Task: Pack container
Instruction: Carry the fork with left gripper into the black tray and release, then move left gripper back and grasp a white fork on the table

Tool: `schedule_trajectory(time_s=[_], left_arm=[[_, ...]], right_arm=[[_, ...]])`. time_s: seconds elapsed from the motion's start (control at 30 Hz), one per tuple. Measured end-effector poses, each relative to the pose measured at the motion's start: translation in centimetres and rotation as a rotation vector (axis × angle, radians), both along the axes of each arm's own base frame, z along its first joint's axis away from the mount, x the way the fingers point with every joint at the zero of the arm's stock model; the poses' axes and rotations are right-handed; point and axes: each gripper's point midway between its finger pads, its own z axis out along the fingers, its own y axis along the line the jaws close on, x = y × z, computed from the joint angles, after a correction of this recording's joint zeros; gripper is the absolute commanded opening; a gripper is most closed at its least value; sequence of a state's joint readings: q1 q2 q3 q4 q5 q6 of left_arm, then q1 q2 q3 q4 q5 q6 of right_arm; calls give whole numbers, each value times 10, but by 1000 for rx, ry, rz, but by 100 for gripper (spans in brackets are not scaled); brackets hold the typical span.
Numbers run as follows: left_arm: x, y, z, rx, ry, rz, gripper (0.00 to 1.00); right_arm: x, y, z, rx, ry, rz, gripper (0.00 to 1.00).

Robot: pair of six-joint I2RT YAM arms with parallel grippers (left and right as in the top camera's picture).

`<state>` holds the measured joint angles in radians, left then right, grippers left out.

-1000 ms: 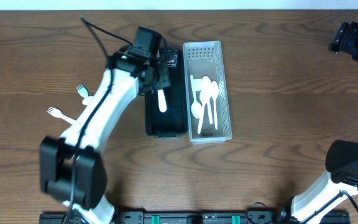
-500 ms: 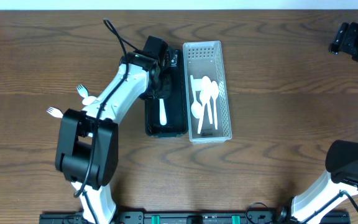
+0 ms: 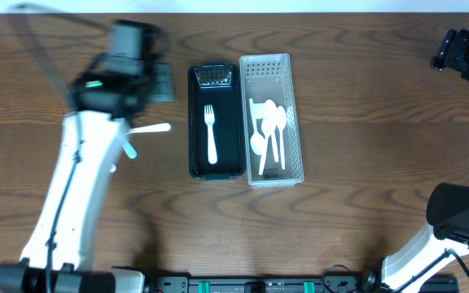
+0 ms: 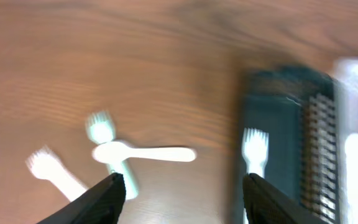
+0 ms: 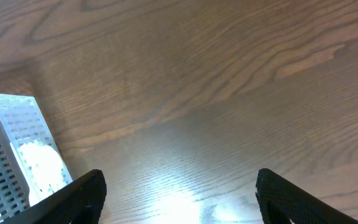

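Observation:
A black container [image 3: 197,155] holds one white fork [image 3: 211,133]. Beside it on the right, a white slotted container [image 3: 293,98] holds several white spoons [image 3: 269,130]. My left gripper [image 3: 159,81] is blurred, left of the black container, over loose white cutlery. In the left wrist view, that gripper [image 4: 183,185] is open and empty above a spoon [image 4: 145,154] and two forks [image 4: 101,127] on the wood, with the black container [image 4: 284,118] to its right. My right gripper [image 5: 179,186] is open over bare table, far from both containers.
A loose white spoon [image 3: 149,128] lies on the wooden table left of the black container, and my left arm covers part of the other cutlery. The right arm's wrist [image 3: 462,49] sits at the far right corner. The white container's corner [image 5: 5,155] shows in the right wrist view.
My left gripper opened and left the fork lying in the black container. It then swung left, away from the container, to above the loose cutlery. The right arm has not moved.

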<state>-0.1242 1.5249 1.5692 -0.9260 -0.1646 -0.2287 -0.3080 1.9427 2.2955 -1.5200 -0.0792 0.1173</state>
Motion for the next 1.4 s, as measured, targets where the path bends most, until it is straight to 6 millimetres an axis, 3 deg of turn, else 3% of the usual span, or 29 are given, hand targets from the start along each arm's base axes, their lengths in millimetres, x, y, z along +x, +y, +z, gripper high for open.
schedule_trajectory(time_s=[0.1,0.2,0.33,0.43,0.57,0.73,0.97,1.07,1.4], left_arm=[[-18,72,-7,-38,40,274,71],[-35,128,-23,-82,84,506,71],[-51,178,-51,-152,142,718,71],[-58,199,-81,-197,213,826,72],[-62,210,-127,-253,320,916,73],[-61,208,-180,-314,448,954,75],[-62,204,-233,-342,565,971,75],[-62,201,-247,-351,592,970,75],[-50,207,-249,-359,536,964,72]], right_arm=[[0,0,0,0,0,0,80],[0,0,0,0,0,0,80],[0,0,0,0,1,0,80],[-1,0,0,1,3,0,80],[-2,1,-1,3,10,0,80],[-3,1,-1,5,14,0,80],[-7,2,-3,9,30,0,80],[-8,3,-4,12,37,0,80],[-9,3,-4,13,42,0,80]])
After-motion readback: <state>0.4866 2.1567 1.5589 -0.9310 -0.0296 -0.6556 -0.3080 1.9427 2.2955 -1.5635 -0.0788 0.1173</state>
